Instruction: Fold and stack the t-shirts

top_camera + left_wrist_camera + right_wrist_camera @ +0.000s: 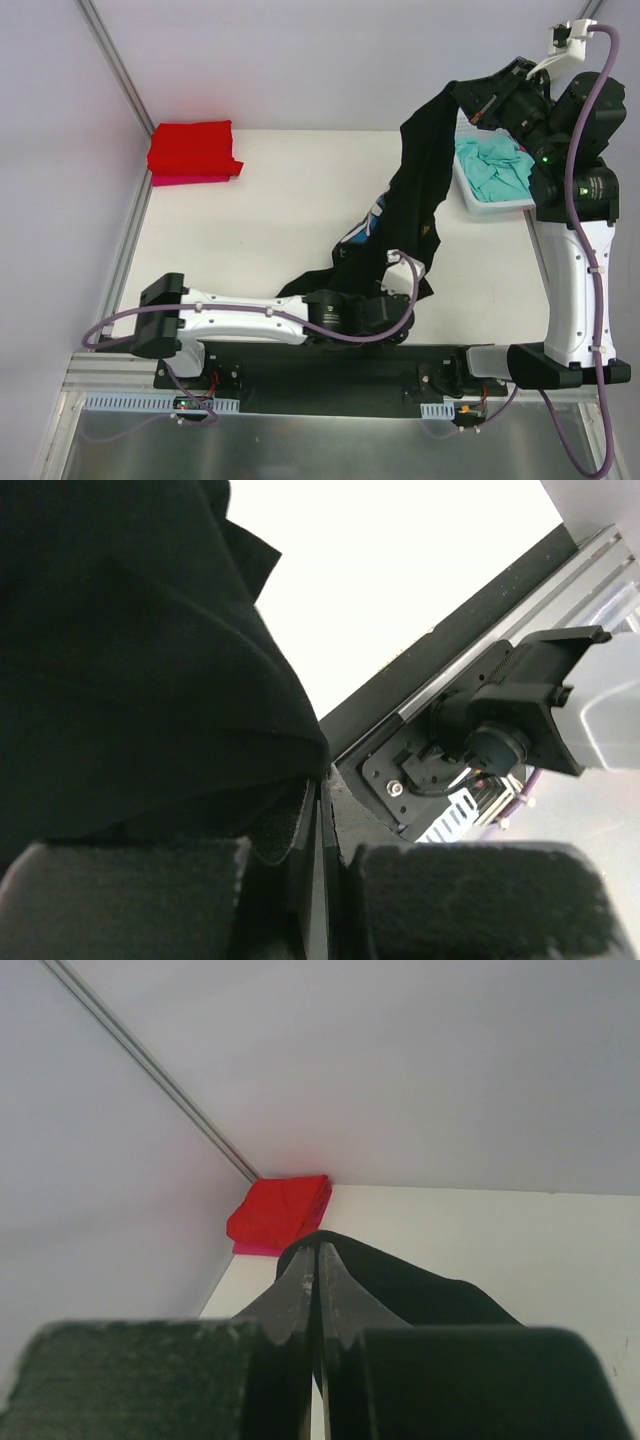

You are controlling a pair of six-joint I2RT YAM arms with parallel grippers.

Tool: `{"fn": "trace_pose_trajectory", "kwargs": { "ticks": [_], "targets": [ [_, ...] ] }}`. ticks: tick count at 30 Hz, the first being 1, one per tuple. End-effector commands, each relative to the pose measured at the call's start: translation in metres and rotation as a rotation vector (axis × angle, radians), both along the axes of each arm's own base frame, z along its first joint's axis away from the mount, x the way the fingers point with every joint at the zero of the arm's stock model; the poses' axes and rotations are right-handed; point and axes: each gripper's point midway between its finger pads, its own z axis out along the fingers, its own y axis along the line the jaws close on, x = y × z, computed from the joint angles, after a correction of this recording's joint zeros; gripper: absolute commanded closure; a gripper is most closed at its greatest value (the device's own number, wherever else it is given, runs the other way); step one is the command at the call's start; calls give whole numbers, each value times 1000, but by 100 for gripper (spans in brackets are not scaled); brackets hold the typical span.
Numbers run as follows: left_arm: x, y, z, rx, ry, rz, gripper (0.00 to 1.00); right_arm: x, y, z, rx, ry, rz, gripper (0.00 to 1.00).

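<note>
Right gripper (318, 1258) up high over the table's far right, jaws pinched tight on one edge of the black t-shirt (420, 180). Left gripper (322, 815) low by the near edge, jaws likewise clamped on black cloth, so the shirt hangs stretched between the two with a sliver of blue print showing. Folded red t-shirt (192, 147) lies on the pink t-shirt (190, 180) in the far left corner of the table (280, 190); crumpled teal t-shirt (495, 165) sits in the white basket (478, 207) at the right edge.
</note>
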Motion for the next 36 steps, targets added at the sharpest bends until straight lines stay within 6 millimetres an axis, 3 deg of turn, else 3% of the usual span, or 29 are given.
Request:
{"fn": "trace_pose_trajectory", "kwargs": {
  "ticks": [1,2,3,4,5,9,13,17,18,20,21,23,24,28,31,36],
  "targets": [
    [5,49,39,-61,-26,45,100,-21,0,38,6,-123,29,99],
    [6,61,52,-96,-31,55,100,-21,1,36,3,-120,31,99],
    [6,68,53,-100,-35,55,100,-21,1,35,4,-117,33,99],
    [5,76,46,-84,-37,53,94,-21,1,34,6,-112,33,99],
    [5,82,52,-101,-39,52,86,-20,2,35,9,-117,35,99],
    [2,82,44,-87,-23,40,43,-15,6,31,34,-106,50,99],
    [3,78,32,-69,-9,64,26,-14,8,30,31,-104,58,99],
    [15,102,24,-65,-37,144,26,-18,5,30,11,-105,48,99],
    [18,113,11,-42,-40,165,26,-19,5,31,8,-108,47,99],
    [24,127,5,-36,-57,196,26,-23,5,33,8,-114,52,99],
    [27,140,-13,6,-63,209,26,-25,5,34,8,-117,52,99],
    [33,156,-19,1,-51,235,26,-28,5,34,7,-119,56,99],
    [42,172,-35,33,-47,265,27,-29,5,34,5,-118,58,99],
    [58,200,-34,22,-81,282,29,-32,5,33,1,-119,59,99],
    [66,203,-30,12,-108,260,30,-32,6,33,10,-119,63,99],
    [68,189,-33,-4,-104,215,30,-33,6,32,8,-117,61,99]
  ]
}}
